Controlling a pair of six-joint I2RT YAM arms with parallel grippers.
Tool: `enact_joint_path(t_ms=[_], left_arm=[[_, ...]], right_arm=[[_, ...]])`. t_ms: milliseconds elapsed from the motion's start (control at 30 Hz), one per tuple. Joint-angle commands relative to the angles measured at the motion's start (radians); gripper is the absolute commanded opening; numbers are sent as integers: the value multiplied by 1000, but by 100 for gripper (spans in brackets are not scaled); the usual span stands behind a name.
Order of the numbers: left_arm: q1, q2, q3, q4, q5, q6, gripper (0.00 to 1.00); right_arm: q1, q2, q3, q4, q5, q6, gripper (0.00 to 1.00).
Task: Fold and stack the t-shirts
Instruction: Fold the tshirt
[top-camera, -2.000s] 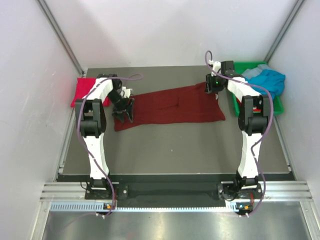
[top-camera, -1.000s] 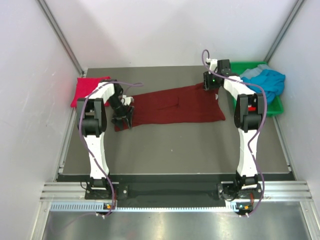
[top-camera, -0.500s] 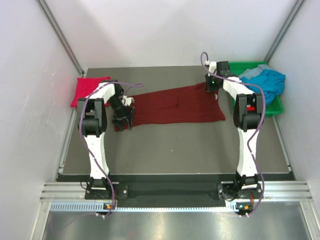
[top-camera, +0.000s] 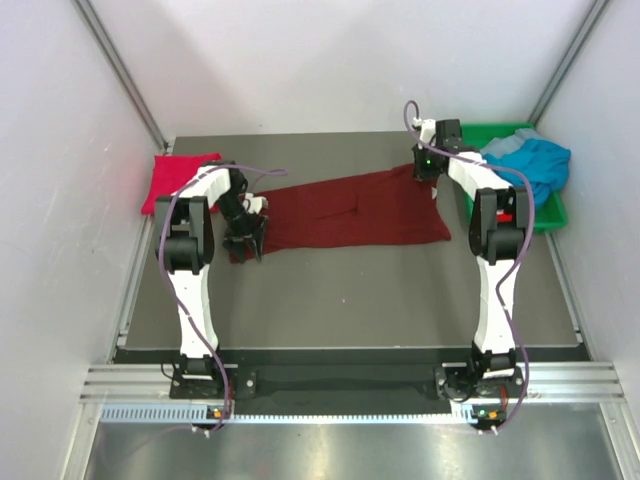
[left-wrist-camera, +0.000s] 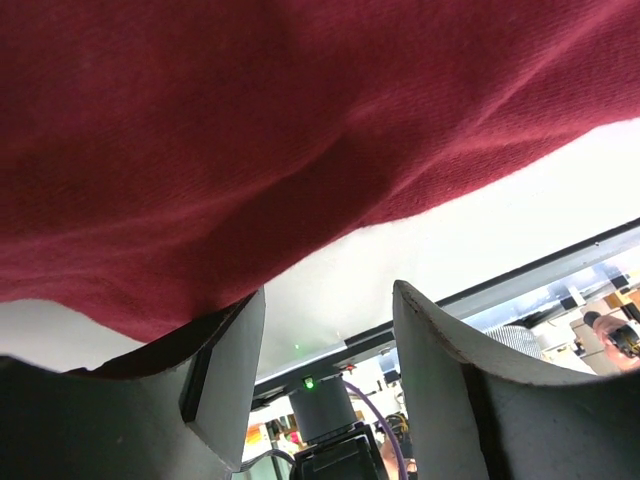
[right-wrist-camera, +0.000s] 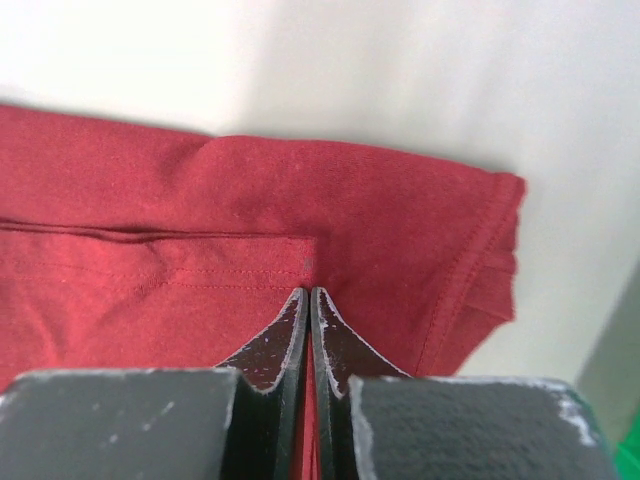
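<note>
The dark maroon t-shirt (top-camera: 345, 212) lies stretched out flat across the middle of the table. My left gripper (top-camera: 246, 240) stands at its left end, open; in the left wrist view the maroon cloth (left-wrist-camera: 300, 120) lies beneath the left finger (left-wrist-camera: 225, 370), and the gap at the left gripper (left-wrist-camera: 328, 300) holds nothing. My right gripper (top-camera: 428, 172) is at the shirt's far right corner. In the right wrist view this right gripper (right-wrist-camera: 309, 295) is shut on a thin fold of the maroon cloth (right-wrist-camera: 200, 250) near a seam.
A bright crimson t-shirt (top-camera: 178, 180) lies folded at the far left of the table. A teal-blue t-shirt (top-camera: 535, 160) sits bunched in the green bin (top-camera: 548, 215) at the far right. White walls close in the table on three sides.
My right gripper has shut on the shirt's far right corner. The left gripper has edged slightly along the shirt's left end and stays open.
</note>
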Motion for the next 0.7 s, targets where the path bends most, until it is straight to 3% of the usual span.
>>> enact_joint_path(t_ms=[0,400,533,667], left_arm=[[-3,-22,-1,-9,-2,-5,59],[-3,-23,-9,3,-41,-21,57],[-3,-19,-4,5,-43,-24,57],[-6,-23,-9,3,-46,-22,57]], right_arm=[[-23,-104,-4,28,31,1,0],[-24,-108,9,45,67,-4,0],[-21,-102,9,45,67,13,11],[-18,-79,12,45,65,16,14]])
